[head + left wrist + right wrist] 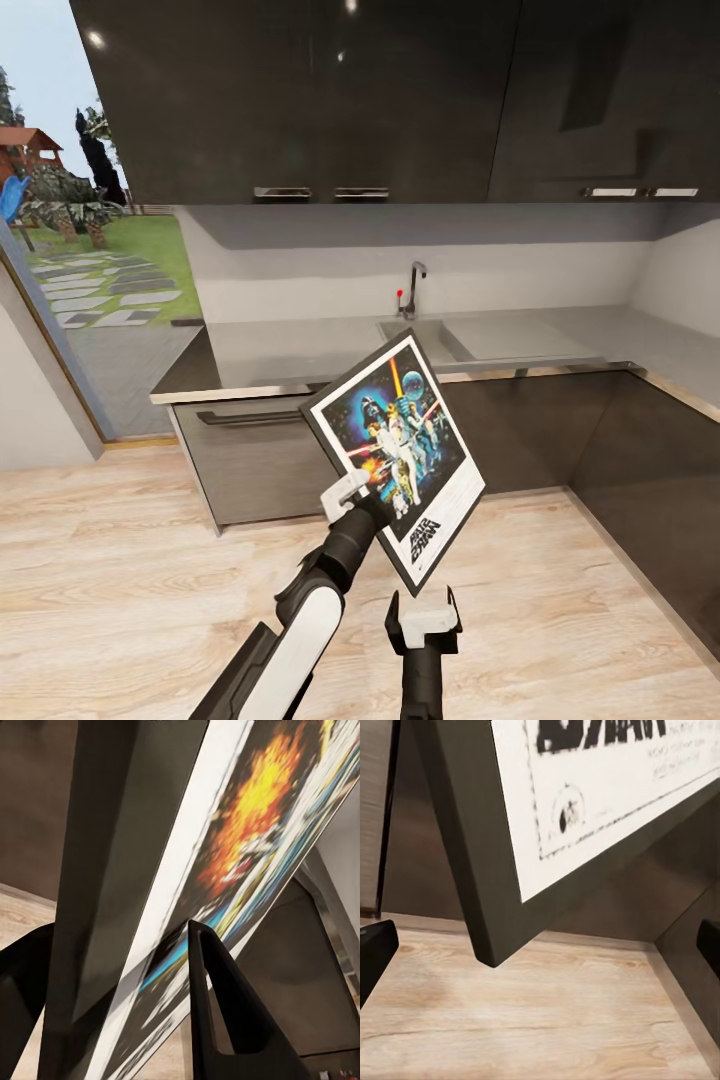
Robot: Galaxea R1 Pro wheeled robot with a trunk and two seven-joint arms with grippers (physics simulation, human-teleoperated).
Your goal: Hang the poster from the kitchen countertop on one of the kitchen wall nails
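We hold the rectangular black-framed Star Wars poster (400, 455) in our left gripper (352, 492), jaws clamped on its left edge, one dark finger (225, 1012) pressed against the printed face; the poster hangs tilted in the air, in front of and clear of the long glossy grey-brown kitchen countertop (300, 350) with its inset sink and chrome tap (412, 288); our right gripper (424, 620) waits just below the poster's lowest corner (495, 945), jaws spread and empty; we judge the pick done and the carry under way; no wall nail is visible, so next we must find one and lift the frame to it.
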